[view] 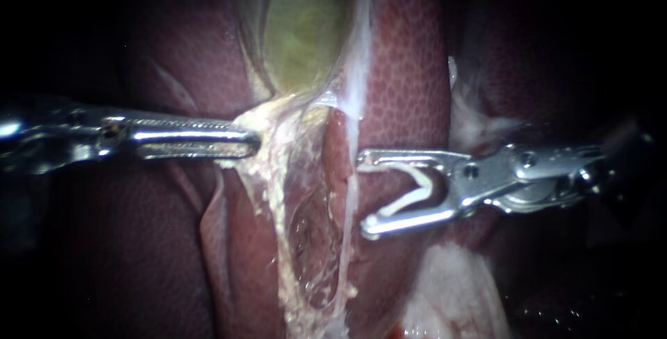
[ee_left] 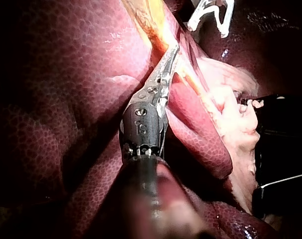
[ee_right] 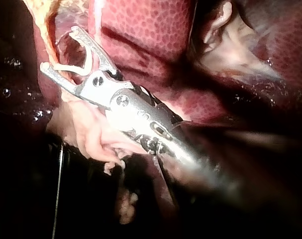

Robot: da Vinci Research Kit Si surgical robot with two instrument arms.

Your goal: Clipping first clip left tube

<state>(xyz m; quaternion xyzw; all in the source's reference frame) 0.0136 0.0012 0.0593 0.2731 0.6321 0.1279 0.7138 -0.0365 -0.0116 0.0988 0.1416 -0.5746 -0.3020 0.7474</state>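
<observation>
Now left instrument [view: 253,142] grips tissue [view: 278,162]; right instrument [view: 364,193] holds clip [view: 422,189]

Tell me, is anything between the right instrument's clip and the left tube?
Yes. The thin pale right tube runs just ahead of the clip in the right instrument's jaws, and filmy tissue spans from it to the left tube.

Polished metal right instrument [view: 365,193], glistening liver [view: 410,68]

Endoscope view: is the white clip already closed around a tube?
No, the clip held by the right instrument gapes open, nothing between its legs.
</observation>
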